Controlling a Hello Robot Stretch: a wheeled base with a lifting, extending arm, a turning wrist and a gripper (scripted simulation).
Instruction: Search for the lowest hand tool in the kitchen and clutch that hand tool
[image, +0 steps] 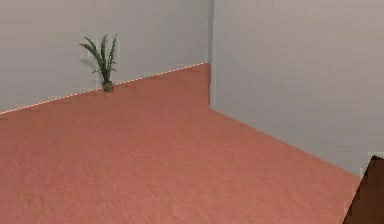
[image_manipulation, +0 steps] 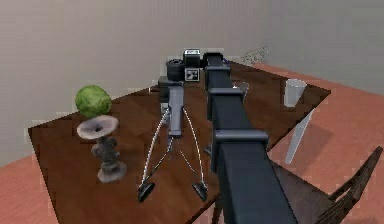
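Arm (image_manipulation: 235, 140) is spanning the brown table (image_manipulation: 60, 150). Gripper (image_manipulation: 173, 190) is hanging over bare tabletop, holding nothing; jaws are spread wide open. Green ball (image_manipulation: 92, 100) is sitting at its 11 o'clock, grey statuette (image_manipulation: 103, 150) at 10, cup (image_manipulation: 293, 92) at 2. Hand tool's whereabouts: cannot tell.

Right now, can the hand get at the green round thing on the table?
Probably yes: the hand hangs above the same table, with bare tabletop between it and the green round thing.

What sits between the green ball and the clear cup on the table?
In the arm side view, the arm and its tool cross between green ball and cup; a small clear glass also sits there, behind the arm.
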